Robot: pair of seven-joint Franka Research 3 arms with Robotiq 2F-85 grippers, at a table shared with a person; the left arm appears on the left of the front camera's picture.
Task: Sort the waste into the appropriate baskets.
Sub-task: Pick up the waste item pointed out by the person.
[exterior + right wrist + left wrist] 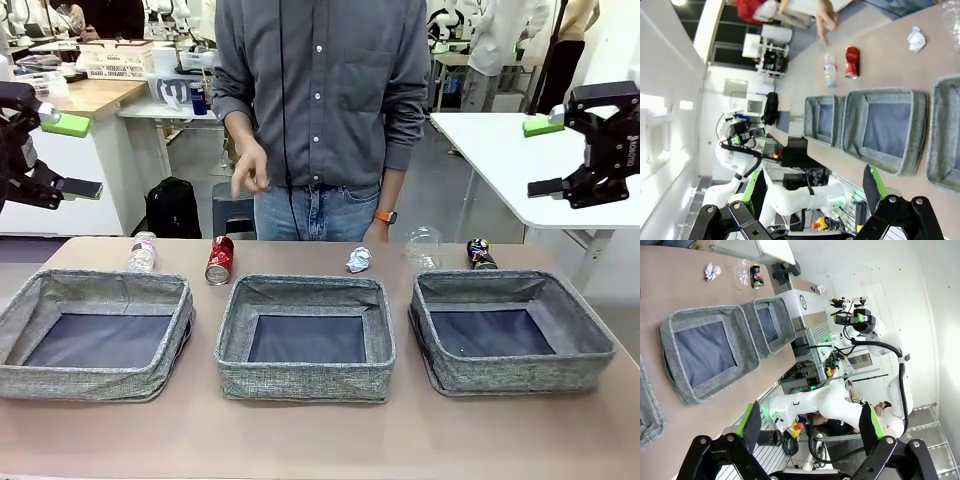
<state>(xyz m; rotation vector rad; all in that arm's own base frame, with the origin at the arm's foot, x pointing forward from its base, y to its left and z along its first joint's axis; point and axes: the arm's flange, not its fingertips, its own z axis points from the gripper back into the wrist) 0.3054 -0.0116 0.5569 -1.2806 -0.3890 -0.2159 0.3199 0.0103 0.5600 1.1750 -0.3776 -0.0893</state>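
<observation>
Lying behind the baskets (300, 380) on the bench (320, 440), long axis near-to-far, the red soda can (219, 260) is found below the left end effector (72, 156), farther from the right end effector (545, 156); both are spread wide, empty.

A robotics lab: white worktable (500, 150), cluttered wooden bench (90, 98) with crates (115, 58), cabled electronics rack (812, 367) beside it

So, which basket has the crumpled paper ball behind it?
The middle basket: the paper ball lies just beyond its far rim, away from the left basket and right basket.
</observation>
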